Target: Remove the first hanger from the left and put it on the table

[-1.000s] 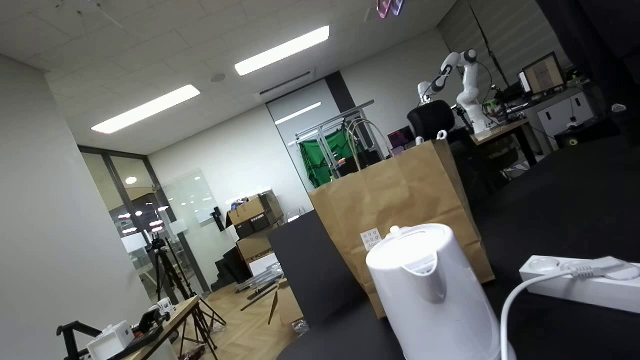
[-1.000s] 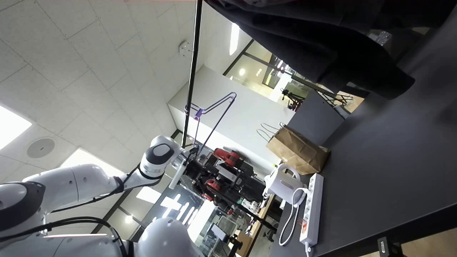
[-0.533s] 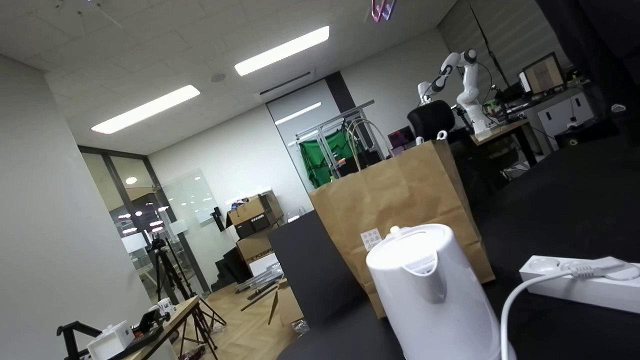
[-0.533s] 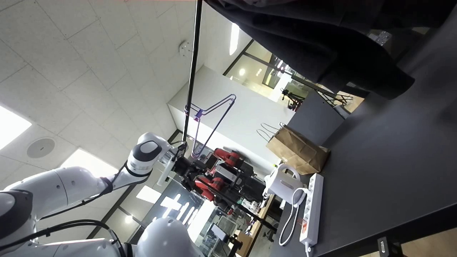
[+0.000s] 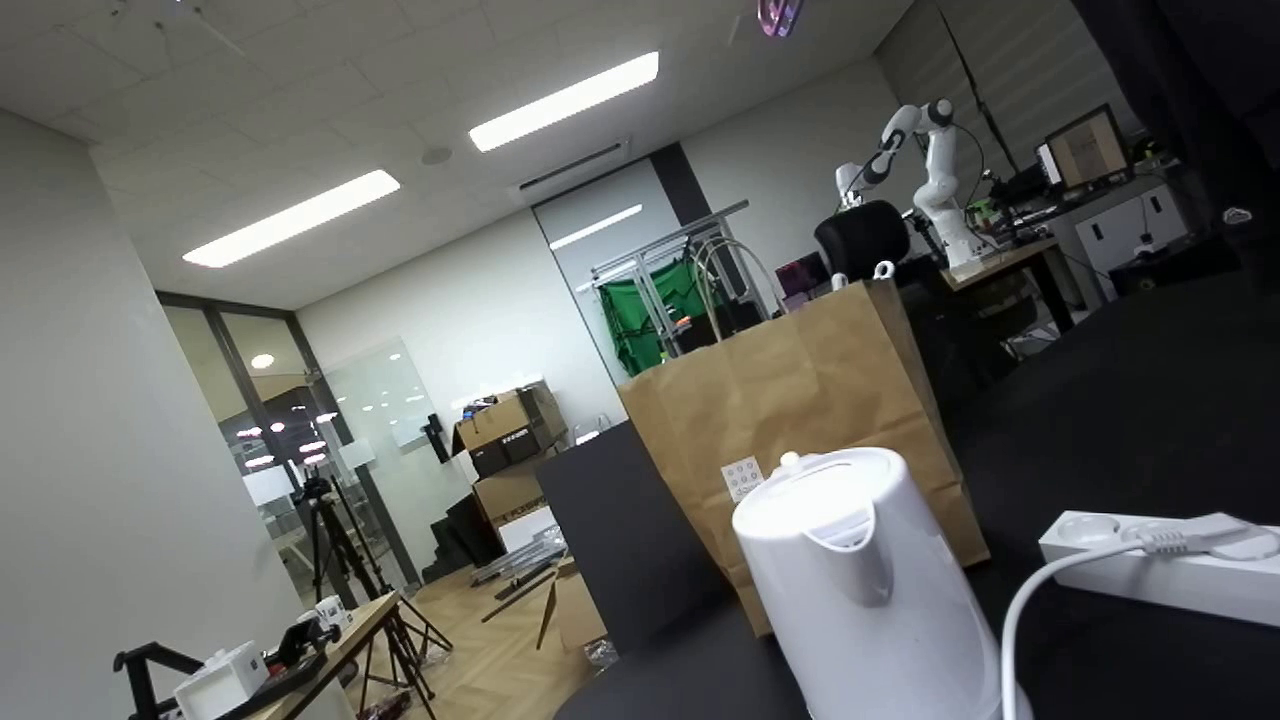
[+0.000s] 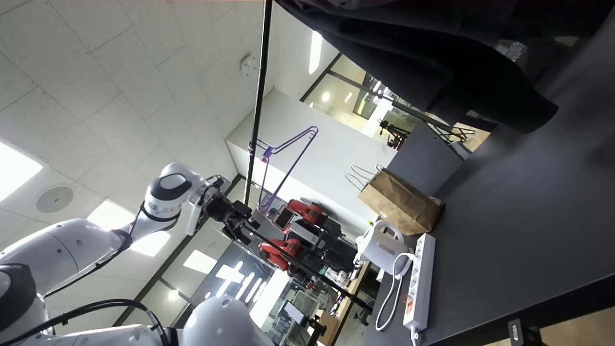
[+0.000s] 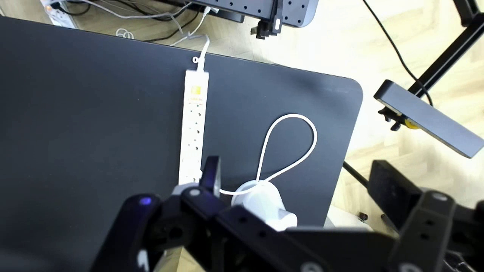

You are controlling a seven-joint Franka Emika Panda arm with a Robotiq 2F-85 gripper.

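Note:
The hanger (image 6: 267, 153), a thin purple-pink rod outline, hangs from a black pole (image 6: 259, 91) in an exterior view. Only its pink lower end (image 5: 778, 15) shows at the top edge in an exterior view. My gripper (image 6: 247, 226) is left of and below the hanger's lower corner, apart from it. In the wrist view my gripper (image 7: 300, 181) has its fingers wide apart with nothing between them; the hanger is out of view there. The table (image 6: 504, 202), a flat black top, lies below; it also shows in the wrist view (image 7: 94, 113).
A white kettle (image 6: 384, 247), a white power strip (image 6: 423, 283) with a cable and a brown paper bag (image 6: 403, 202) stand on the table. Dark cloth (image 6: 423, 53) hangs at the upper right. A camera on a stand (image 7: 431, 119) is beyond the table edge.
In an exterior view my arm and gripper have moved left and slightly up, away from the hanger's lower corner. The hanger stays on the pole and has swung a little.

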